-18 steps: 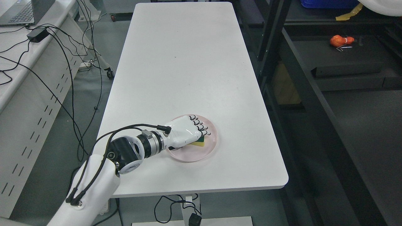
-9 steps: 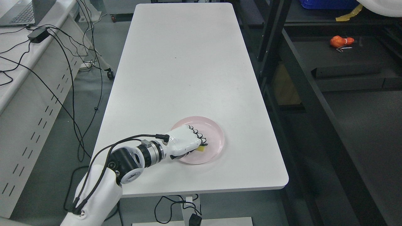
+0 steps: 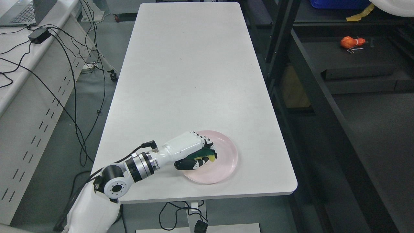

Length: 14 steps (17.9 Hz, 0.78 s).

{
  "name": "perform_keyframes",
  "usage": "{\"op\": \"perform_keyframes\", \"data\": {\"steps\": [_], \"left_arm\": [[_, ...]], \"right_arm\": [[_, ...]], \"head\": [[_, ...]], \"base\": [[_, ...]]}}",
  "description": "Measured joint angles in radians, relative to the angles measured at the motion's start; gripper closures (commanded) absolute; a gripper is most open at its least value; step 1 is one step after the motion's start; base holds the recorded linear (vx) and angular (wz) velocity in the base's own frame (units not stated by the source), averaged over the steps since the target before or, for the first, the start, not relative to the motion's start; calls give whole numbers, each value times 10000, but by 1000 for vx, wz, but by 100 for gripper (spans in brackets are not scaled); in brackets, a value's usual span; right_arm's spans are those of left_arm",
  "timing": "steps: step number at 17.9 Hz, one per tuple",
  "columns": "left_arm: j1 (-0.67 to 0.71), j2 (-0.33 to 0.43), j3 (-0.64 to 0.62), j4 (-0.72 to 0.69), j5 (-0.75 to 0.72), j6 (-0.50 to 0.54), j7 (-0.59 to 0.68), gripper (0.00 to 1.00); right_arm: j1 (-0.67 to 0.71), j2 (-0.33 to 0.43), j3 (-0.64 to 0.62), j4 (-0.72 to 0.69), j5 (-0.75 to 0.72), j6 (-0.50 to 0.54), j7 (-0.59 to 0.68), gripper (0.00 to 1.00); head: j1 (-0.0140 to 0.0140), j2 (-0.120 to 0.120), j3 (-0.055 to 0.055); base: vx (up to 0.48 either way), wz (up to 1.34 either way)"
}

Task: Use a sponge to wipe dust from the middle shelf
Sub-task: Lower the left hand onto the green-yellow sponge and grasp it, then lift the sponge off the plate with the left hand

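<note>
A yellow and green sponge (image 3: pixel 206 158) sits in my left hand (image 3: pixel 194 155), whose fingers are curled around it just above the left part of a pink plate (image 3: pixel 226 158). Only a little of the sponge shows between thumb and fingers. The plate lies near the middle of the white table's front edge. My left arm comes in from the lower left, with the wrist rolled so the palm faces the side. A dark shelf unit (image 3: pixel 323 97) stands right of the table. My right hand is out of view.
An orange object (image 3: pixel 350 42) lies on a dark shelf board at the upper right. A desk with a laptop (image 3: pixel 19 13) and several black cables (image 3: pixel 64 64) stands on the left. A yellow item (image 3: pixel 357 16) lies on a higher shelf board.
My left hand has closed on the sponge, rolled at the wrist and raised it slightly off the plate. The plate has shifted right and toward the table's front edge.
</note>
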Motion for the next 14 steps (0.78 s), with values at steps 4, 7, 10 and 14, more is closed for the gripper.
{"op": "perform_keyframes", "data": {"steps": [4, 7, 10, 14], "left_arm": [[478, -511, 1135, -55, 3149, 975, 317, 99], [1089, -761, 1699, -317, 5443, 2817, 953, 99], [1689, -946, 2104, -668, 6982, 3634, 1836, 99], [2820, -1111, 2450, -1300, 7994, 2952, 2283, 99]], "right_arm": [[1, 0, 0, 0, 0, 0, 0, 0], [2, 0, 0, 0, 0, 0, -1, 0], [-2, 0, 0, 0, 0, 0, -1, 0], [-3, 0, 0, 0, 0, 0, -1, 0]], "head": [[0, 0, 0], [0, 0, 0], [0, 0, 0], [0, 0, 0]], "base": [[0, 0], [0, 0], [8, 0], [-19, -88]]}}
